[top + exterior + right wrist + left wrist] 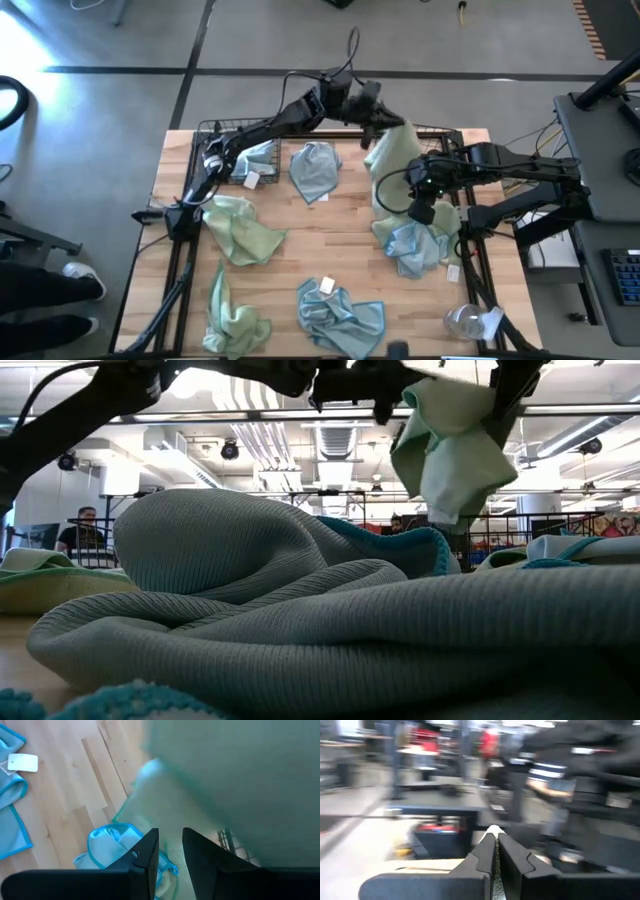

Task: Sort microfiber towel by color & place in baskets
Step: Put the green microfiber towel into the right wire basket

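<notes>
My left gripper (385, 125) is raised over the table's far right and is shut on a pale green towel (395, 160). The towel also shows hanging at the top of the low view (455, 450). My right gripper (170, 852) is open and empty. It stands over the table just in front of the right basket (465, 235), beside the hanging towel (225, 780) and above a light blue towel (415, 245). The left basket (215, 135) at the far left holds a light blue towel (255, 160). My left gripper pinches a top bit of the green towel (493, 831) between its two shut fingers. The fingers point about level, toward the table's right. The towel hangs slack below them (450, 490). I cannot tell whether its lower end rests on the basket's heap.
Loose on the wood lie a blue towel (315, 170) at the far middle, a green towel (240, 230) at the left, a green towel (235, 320) at the near left and a blue towel (340, 315) with a white tag. A clear plastic wrapper (470, 322) lies near right.
</notes>
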Robot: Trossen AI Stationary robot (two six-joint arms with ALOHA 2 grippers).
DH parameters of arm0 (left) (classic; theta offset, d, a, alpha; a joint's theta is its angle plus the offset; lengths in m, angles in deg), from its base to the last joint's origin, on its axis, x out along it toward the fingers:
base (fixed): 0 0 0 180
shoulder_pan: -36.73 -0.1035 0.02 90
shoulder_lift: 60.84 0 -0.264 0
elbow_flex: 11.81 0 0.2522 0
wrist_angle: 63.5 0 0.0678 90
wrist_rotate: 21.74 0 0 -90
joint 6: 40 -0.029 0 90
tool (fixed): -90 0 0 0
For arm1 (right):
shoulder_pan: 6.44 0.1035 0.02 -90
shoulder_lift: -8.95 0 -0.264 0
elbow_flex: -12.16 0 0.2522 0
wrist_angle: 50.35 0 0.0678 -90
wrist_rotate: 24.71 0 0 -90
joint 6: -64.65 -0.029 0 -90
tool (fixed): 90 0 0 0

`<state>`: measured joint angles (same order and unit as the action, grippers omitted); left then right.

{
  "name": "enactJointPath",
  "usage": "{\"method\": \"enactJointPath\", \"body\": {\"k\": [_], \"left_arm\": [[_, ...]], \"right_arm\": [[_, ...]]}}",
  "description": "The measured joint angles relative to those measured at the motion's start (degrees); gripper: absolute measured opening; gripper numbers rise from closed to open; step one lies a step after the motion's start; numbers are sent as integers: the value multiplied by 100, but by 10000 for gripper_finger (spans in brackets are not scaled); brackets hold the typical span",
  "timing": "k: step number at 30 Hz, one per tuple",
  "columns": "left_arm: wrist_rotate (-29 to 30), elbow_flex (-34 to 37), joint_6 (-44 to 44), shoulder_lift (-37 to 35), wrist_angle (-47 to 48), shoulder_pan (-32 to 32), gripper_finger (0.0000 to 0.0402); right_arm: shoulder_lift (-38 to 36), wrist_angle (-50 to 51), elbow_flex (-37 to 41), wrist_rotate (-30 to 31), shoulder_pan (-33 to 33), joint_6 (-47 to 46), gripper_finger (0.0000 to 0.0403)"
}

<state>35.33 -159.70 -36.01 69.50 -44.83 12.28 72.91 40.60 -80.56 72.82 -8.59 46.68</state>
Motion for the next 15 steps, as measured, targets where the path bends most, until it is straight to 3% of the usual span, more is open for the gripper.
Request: {"method": "enactJointPath", "body": {"k": [3,5,15], "left_arm": [[912,-36,213,0,32,-63,0],[1175,-74,329,0,17,-80,0],[1240,-87,661,184,-146,28,0]], "right_arm": [[0,0,1,0,-2,0,82],[0,0,0,0,-2,0,82],[0,-22,0,3,-2,8,82]]}}
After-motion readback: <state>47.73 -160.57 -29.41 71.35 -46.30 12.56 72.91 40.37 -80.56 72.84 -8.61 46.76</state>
